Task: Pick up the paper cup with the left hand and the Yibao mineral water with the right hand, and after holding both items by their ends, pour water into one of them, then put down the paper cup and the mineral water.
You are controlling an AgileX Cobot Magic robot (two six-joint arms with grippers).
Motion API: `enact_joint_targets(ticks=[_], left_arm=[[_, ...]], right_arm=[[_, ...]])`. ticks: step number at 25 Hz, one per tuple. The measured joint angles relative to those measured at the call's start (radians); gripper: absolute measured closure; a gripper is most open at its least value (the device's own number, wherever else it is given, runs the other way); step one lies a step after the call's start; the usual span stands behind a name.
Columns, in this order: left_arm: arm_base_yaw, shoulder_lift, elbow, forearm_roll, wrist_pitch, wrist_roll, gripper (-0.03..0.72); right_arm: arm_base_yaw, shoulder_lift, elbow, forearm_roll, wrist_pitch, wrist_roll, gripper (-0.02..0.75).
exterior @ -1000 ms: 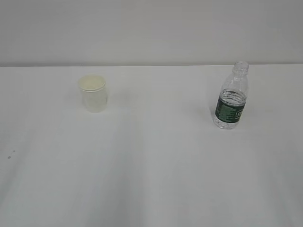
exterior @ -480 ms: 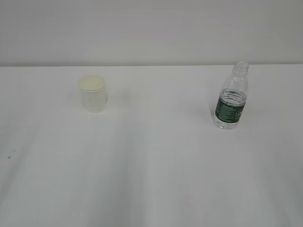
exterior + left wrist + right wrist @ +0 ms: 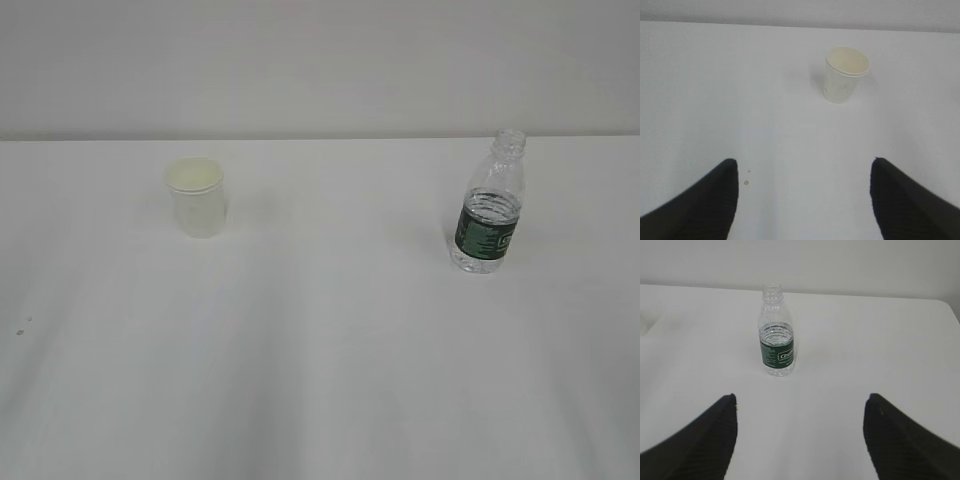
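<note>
Pincers both spread wide and empty above the white worktop [image 3: 330, 380]: left pincer [image 3: 805, 200] has the upright paper cup [image 3: 846, 74] ahead at 1 o'clock, right pincer [image 3: 800, 437] the upright Yibao mineral water [image 3: 776, 332] at 11 o'clock.
</note>
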Motion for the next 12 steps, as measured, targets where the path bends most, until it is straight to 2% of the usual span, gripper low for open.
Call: enact_joint_targets(ticks=[12], left_arm=[[0.0,0.118,0.0,-0.006,-0.035,0.0,0.115]], right_arm=[[0.0,0.009,0.0,0.0,-0.007,-0.007,0.146]])
